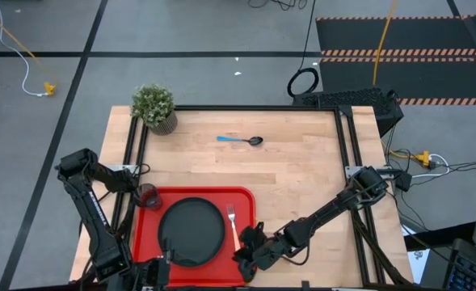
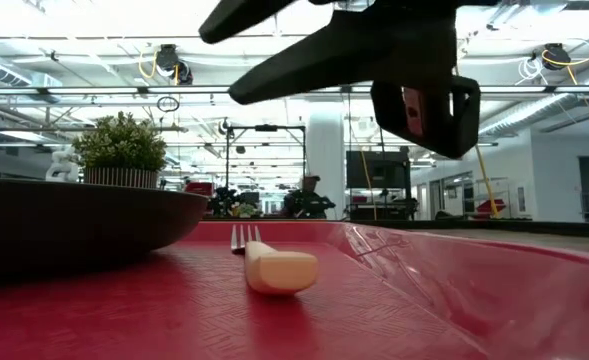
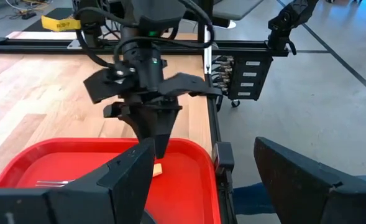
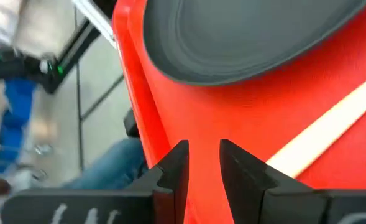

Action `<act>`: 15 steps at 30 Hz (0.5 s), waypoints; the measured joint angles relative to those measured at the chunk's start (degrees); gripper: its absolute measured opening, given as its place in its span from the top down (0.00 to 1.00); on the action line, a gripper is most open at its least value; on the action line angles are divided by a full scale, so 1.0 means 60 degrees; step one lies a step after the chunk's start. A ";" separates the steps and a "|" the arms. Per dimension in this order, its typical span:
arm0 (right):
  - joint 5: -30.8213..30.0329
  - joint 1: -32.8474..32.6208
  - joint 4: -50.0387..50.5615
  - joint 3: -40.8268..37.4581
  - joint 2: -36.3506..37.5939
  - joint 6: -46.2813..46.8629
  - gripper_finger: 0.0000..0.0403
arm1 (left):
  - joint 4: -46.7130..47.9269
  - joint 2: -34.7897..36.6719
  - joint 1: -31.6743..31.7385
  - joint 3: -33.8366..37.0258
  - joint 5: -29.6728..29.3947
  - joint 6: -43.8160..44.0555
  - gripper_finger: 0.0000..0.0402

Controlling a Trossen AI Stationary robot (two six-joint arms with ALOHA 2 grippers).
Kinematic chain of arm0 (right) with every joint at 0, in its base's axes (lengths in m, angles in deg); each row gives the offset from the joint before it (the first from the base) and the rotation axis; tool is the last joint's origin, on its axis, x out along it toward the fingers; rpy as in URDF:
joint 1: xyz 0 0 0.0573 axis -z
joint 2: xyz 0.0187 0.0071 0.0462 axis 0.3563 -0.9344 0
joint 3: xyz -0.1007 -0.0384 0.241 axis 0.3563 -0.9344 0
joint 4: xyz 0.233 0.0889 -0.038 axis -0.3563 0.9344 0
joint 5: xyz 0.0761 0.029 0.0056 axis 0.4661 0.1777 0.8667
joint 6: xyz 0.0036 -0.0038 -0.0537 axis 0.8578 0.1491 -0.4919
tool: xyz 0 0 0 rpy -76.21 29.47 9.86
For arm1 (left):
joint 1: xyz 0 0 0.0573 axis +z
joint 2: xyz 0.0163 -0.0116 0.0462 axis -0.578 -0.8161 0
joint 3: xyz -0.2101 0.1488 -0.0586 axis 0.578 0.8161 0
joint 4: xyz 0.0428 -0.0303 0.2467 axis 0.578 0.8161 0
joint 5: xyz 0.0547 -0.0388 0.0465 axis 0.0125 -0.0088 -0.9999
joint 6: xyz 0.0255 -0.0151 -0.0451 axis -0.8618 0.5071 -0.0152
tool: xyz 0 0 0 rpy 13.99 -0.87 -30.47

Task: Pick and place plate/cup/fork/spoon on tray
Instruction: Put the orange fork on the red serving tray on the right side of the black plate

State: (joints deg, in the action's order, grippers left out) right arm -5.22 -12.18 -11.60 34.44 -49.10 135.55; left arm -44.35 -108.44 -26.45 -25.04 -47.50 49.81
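On the tray (image 1: 153, 242): one plate (image 1: 191, 232), one fork (image 1: 233, 228); right tool (image 1: 249, 252) slightly apart, empty.

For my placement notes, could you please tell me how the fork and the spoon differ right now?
The fork lies on the red tray beside the plate; the spoon lies on the bare table. The fork's handle looks pale, the spoon's blue. No gripper holds either.

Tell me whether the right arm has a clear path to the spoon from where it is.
Probably yes. The spoon lies alone on bare wood at the table's far side. The right gripper hangs empty over the tray, nothing between them, though it's a long stretch.
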 joint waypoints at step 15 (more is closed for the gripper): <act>0.0518 0.0454 0.1417 -0.0004 0.0000 -0.2781 0.98 | 0.0000 0.0000 0.0011 0.0000 -0.0006 0.0019 0.31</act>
State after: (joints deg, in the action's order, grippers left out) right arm -2.11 -9.45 -3.10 34.42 -49.10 118.87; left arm -44.35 -108.44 -26.38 -25.04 -47.54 49.92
